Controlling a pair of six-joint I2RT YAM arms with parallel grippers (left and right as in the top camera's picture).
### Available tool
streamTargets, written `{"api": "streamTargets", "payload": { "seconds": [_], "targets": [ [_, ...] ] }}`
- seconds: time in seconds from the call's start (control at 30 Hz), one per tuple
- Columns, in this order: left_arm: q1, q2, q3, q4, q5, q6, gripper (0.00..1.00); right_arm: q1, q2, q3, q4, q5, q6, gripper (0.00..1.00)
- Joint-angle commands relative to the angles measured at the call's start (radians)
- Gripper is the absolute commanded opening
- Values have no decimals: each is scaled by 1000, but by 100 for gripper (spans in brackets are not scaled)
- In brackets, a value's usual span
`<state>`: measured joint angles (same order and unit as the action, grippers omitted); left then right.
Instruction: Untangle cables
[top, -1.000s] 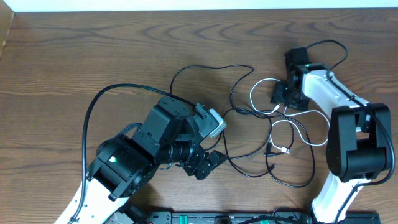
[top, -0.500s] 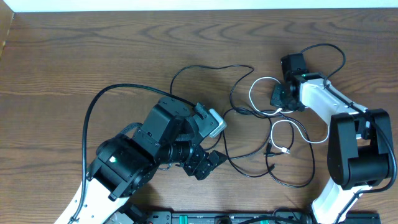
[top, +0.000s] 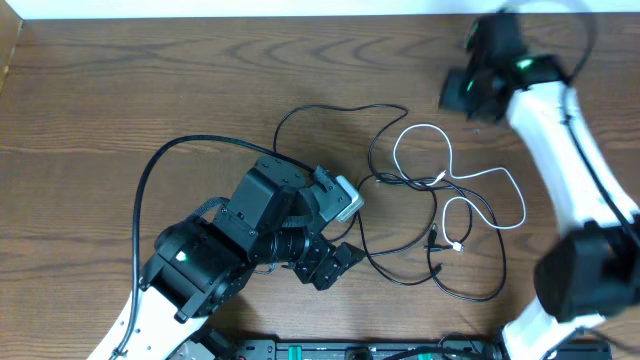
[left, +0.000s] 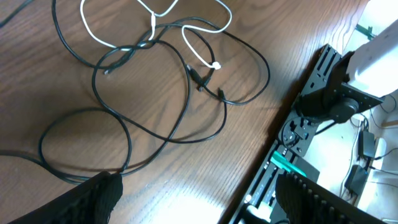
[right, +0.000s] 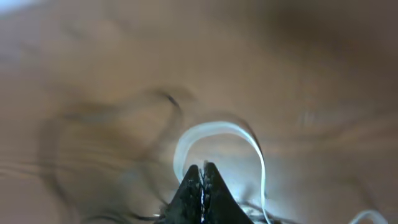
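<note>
The left arm was held high over the near-left part of the wooden table (top: 150, 80), its wrist turned so that the left gripper (top: 338, 262) pointed toward the middle of the table. In the left wrist view its two fingers (left: 99, 194) stood well apart at either lower corner of the picture, with bare wood between them. They touched neither cable. The right arm reached from its base at the near-right edge in a long line to the far-right corner, and the right gripper (top: 458, 92) hung there, blurred in the overhead view. In the right wrist view, also blurred, its fingertips (right: 194, 180) were pressed together in a narrow point, with no gap visible. A loop of the white cable (right: 217, 126) arched just beyond the tips. The tips did not pinch it. In the overhead view the white cable lay on the table right of centre in two loops, apart from the right gripper. The black cable (top: 345, 111) ran in wide loops around and across it, the two crossing near the middle.
</note>
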<state>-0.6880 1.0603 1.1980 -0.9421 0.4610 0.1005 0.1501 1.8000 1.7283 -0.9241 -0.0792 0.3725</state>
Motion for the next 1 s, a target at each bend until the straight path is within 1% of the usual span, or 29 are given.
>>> {"api": "streamTargets", "payload": {
  "seconds": [0.0, 0.1, 0.17, 0.2, 0.23, 0.27, 0.3, 0.33, 0.4, 0.43, 0.47, 0.53, 0.57, 0.6, 0.63, 0.67, 0.73, 0.8, 0.83, 0.9, 0.97],
  "targets": [
    [2, -2, 2, -3, -2, -9, 84, 13, -113, 137, -14, 1, -78, 1],
    [2, -2, 2, -3, -2, -9, 84, 13, -157, 158, -27, 45, -121, 1],
    [2, -2, 2, -3, -2, -9, 84, 13, -162, 158, -86, 97, -140, 2],
    [2, -2, 2, -3, -2, -9, 85, 13, -160, 155, -110, 108, -156, 8],
    [2, -2, 2, -3, -2, -8, 88, 13, -153, 145, -143, 115, -190, 20],
    [2, -2, 2, -3, -3, -8, 90, 13, -141, 123, -197, 115, -239, 36],
    [2, -2, 2, -3, -5, -8, 91, 13, -132, 111, -233, 117, -256, 41],
    [2, -1, 2, -3, -12, -8, 91, 13, -121, 97, -285, 129, -257, 43],
    [2, 0, 2, -4, -30, -9, 93, 13, -102, 70, -379, 133, -219, 44],
    [2, 0, 2, -4, -32, -9, 93, 13, -95, 52, -428, 133, -180, 45],
    [2, 0, 2, -4, -32, -9, 94, 13, -90, 18, -492, 127, -100, 51],
    [2, 0, 2, -5, -32, -9, 93, 17, -90, -31, -540, 86, 7, 60],
    [2, 0, 2, -5, -32, -9, 93, 19, -90, -57, -555, 44, 57, 62],
    [2, 0, 2, -5, -32, -9, 94, 23, -90, -107, -557, -21, 136, 59],
    [2, 0, 2, -5, -32, -9, 93, 24, -90, -129, -554, -42, 177, 54],
    [2, 0, 2, -5, -32, -9, 93, 24, -90, -160, -542, -57, 231, 53],
    [2, 0, 2, -5, -32, -9, 93, 24, -90, -228, -494, -62, 361, 55],
    [2, 0, 2, -8, -32, -9, 95, 24, -90, -297, -451, -71, 553, 57],
    [2, 0, 2, -15, -32, -9, 93, 31, -90, -365, -412, -98, 707, 63],
    [2, 0, 2, -22, -32, -9, 93, 41, -90, -431, -330, -116, 777, 68],
    [2, 0, 2, -26, -32, -8, 94, 51, -90, -481, -233, -137, 778, 75]
  ]
}}
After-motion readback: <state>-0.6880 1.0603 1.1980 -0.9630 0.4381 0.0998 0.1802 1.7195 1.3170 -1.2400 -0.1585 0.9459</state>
